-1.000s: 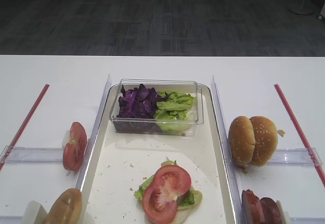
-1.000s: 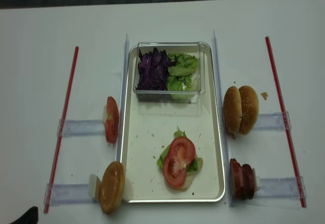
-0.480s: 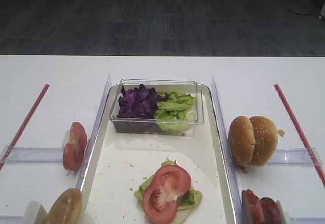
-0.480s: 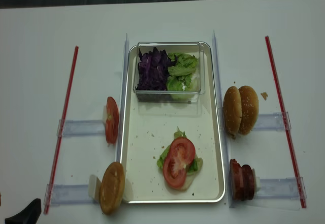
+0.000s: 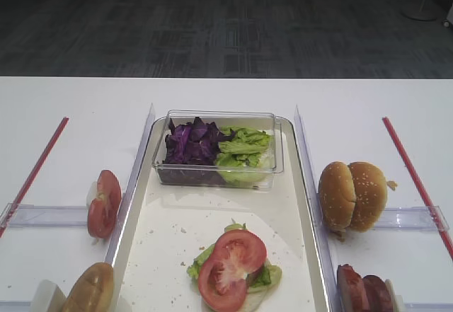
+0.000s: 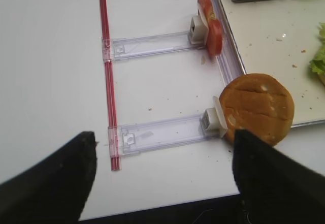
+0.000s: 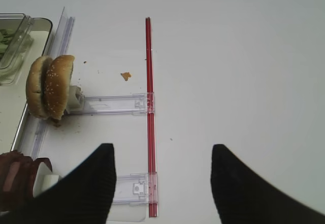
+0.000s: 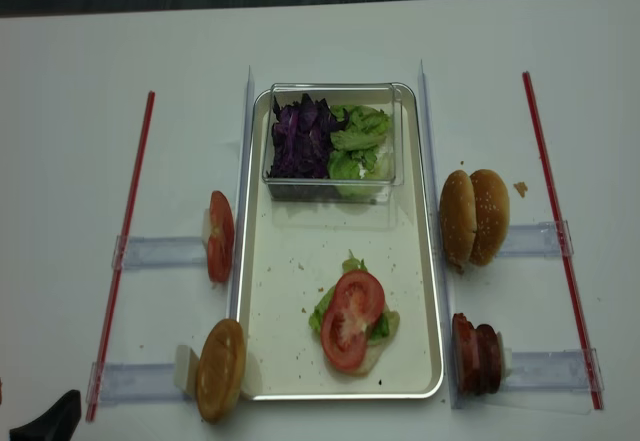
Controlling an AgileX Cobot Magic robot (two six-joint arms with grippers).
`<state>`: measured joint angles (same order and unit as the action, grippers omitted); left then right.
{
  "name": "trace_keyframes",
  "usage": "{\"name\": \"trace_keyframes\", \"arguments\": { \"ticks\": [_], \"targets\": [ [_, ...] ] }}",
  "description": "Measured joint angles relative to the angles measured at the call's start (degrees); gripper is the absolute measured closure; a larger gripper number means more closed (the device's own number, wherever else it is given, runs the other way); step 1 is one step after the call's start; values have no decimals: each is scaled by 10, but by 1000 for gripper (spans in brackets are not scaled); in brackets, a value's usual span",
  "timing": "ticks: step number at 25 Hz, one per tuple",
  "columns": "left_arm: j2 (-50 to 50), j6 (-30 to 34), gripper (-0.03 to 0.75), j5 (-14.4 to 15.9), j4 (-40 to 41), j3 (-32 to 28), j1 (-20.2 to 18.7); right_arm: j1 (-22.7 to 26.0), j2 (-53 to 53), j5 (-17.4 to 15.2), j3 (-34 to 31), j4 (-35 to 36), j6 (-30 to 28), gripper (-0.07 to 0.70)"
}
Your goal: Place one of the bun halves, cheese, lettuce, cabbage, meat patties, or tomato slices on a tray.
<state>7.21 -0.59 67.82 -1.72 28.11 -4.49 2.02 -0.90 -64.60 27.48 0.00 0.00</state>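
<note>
The cream tray (image 8: 243, 261) carries a tomato slice (image 8: 352, 306) on lettuce. Left of the tray, a bun half (image 6: 259, 107) and tomato slices (image 6: 209, 21) stand on edge in clear holders. To its right stand two bun halves (image 7: 50, 87) and the meat patties (image 8: 478, 353). Cabbage (image 5: 190, 142) and lettuce (image 5: 244, 146) fill a clear box. No cheese shows. My left gripper (image 6: 163, 135) hangs open over the table's near left edge, left of the bun half. My right gripper (image 7: 162, 148) is open above bare table, right of the patties.
The clear box (image 8: 330, 186) sits at the tray's far end. Red strips (image 8: 125, 251) (image 8: 555, 231) run along both outer sides, joined to clear plastic holders (image 6: 162, 132). Upright clear dividers (image 5: 306, 163) flank the tray. A crumb (image 7: 125, 75) lies near the right buns.
The dark tip of my left gripper at the bottom-left corner has shifted slightly. Nothing on the table has moved.
</note>
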Motion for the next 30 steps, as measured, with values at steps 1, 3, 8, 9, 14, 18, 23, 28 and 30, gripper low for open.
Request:
{"name": "trace_keyframes", "arguments": {
  "ticks": [1,3,8,9,14,18,23,28,30],
  "targets": [
    [0,0,204,0,0,0,0,0,0,0,0,0,0,186],
    [0,0,204,0,0,0,0,0,0,0,0,0,0,186],
    [0,0,204,-1,0,0,0,0,0,0,0,0,0,186],
    [0,0,204,-1,0,0,0,0,0,0,0,0,0,186],
    [0,0,204,-1,0,0,4,0,0,0,0,0,0,186],
    [-13,0,204,-2,0,0,14,0,0,0,0,0,0,186],
    [-54,1,204,-2,0,0,18,0,0,0,0,0,0,186],
    [-80,1,205,-2,0,0,18,0,0,0,0,0,0,186],
    [-80,1,205,-2,0,0,18,0,0,0,0,0,0,186]
  ]
}}
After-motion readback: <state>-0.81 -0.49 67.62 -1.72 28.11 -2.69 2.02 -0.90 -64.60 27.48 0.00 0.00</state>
